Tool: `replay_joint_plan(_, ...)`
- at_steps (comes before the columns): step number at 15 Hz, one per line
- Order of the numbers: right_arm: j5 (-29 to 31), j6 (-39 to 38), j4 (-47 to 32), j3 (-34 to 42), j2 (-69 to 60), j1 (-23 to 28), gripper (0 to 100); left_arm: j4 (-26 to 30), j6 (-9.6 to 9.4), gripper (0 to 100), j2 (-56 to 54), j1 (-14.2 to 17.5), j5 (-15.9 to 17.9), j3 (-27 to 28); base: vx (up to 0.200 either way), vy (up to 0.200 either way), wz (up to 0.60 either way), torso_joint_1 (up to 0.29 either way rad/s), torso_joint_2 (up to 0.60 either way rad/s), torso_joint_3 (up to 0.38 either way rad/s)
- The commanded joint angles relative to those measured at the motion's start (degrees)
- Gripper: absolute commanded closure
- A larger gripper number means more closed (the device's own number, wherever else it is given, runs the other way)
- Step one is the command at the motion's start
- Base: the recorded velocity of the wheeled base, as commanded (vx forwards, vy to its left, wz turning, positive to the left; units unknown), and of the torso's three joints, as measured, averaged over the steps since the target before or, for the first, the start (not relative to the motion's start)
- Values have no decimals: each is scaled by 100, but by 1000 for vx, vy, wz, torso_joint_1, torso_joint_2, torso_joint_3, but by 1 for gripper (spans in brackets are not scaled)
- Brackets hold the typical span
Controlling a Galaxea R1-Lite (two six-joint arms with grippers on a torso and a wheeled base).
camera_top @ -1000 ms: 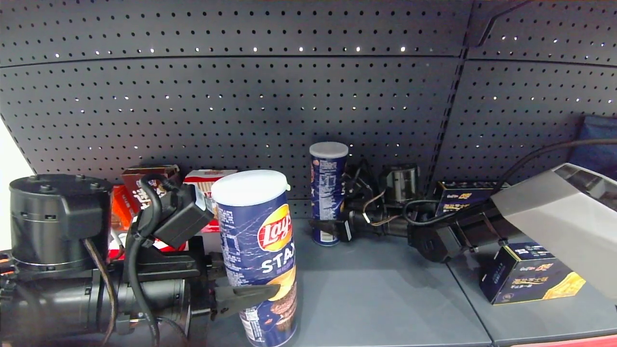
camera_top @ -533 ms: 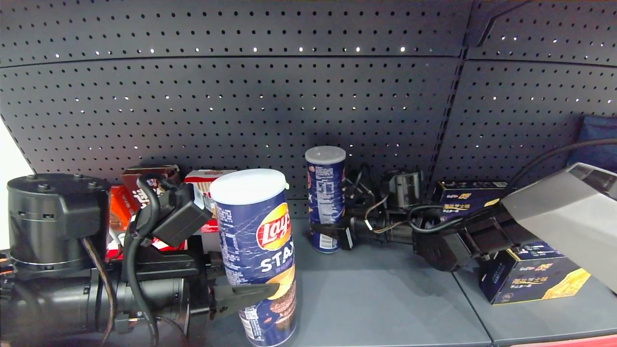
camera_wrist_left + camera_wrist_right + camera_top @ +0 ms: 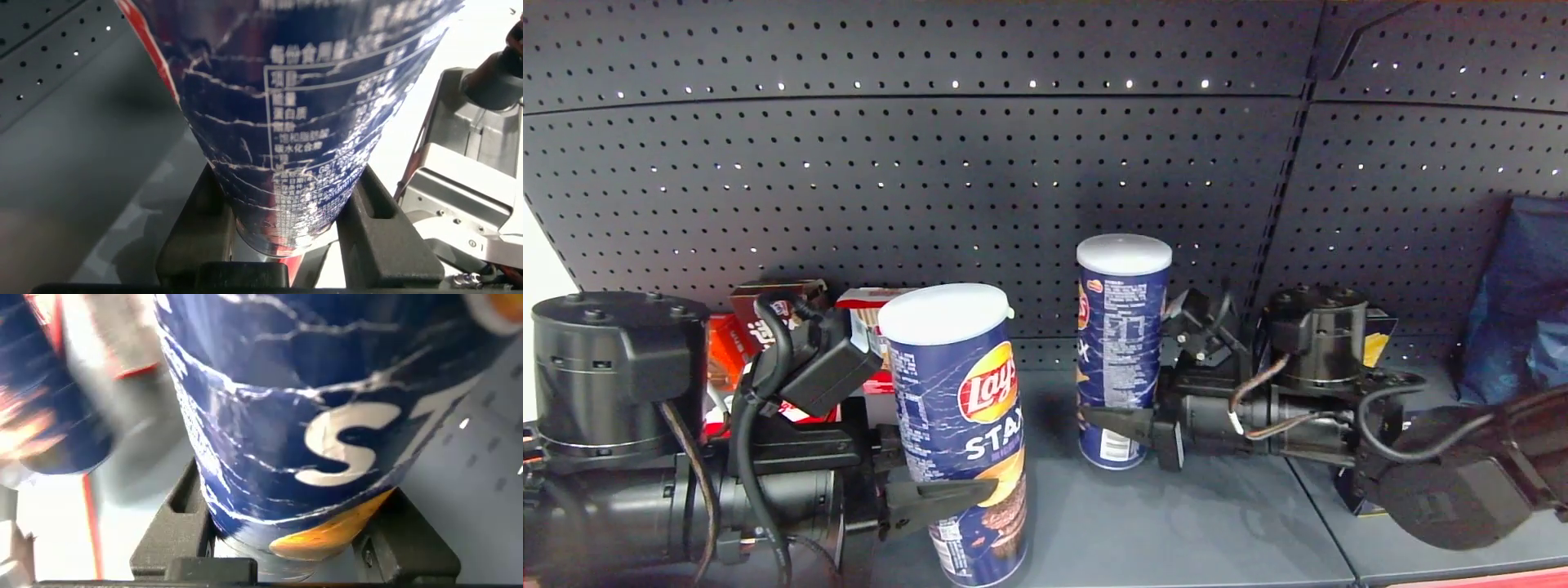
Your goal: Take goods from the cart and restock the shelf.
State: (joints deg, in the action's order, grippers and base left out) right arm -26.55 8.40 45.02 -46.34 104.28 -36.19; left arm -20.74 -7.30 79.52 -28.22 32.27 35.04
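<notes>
Blue chip can [image 3: 956, 425] w/ white lid [image 3: 945, 313].

Cut off at the head view's lower edge: the foot of the near can [image 3: 956, 425]. Hidden behind that can: the far finger of the left gripper [image 3: 960, 490]. Can make out only parts of the red boxes [image 3: 768, 314] behind the left arm, and just a yellow corner of a dark box [image 3: 1376, 343] behind the right arm. Cropped by the right edge: a blue bag [image 3: 1523, 302]. From the right wrist, cannot see the lid of the far can [image 3: 327, 416]; blurred beyond telling beside it, a blue shape [image 3: 49, 400]
</notes>
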Motion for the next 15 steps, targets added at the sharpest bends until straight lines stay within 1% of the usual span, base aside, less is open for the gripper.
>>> replay_joint_plan(1,-17,-40,297,802,-733,-37,100,-1,1,100,-7,1,-1,3,0,0,0,0,0,0)
replay_joint_plan(2,-34,-49,710,1241,-777,-37,100,-1,1,100,2,-8,-10,30,0,0,0,0,0,0)
replay_joint_plan(5,-52,-40,1264,1724,-637,-46,100,-1,1,100,2,1,-28,38,0,0,0,0,0,0)
replay_joint_plan(8,-52,-40,1510,1724,-329,-81,100,-1,1,100,-7,1,-36,38,0,0,0,0,0,0)
replay_joint_plan(12,-61,-49,1580,1681,14,-160,100,-1,1,100,2,1,-36,21,0,0,0,0,0,0)
replay_joint_plan(15,-52,-216,1800,1645,207,-362,100,-1,10,100,2,10,-36,21,0,0,0,0,0,0)
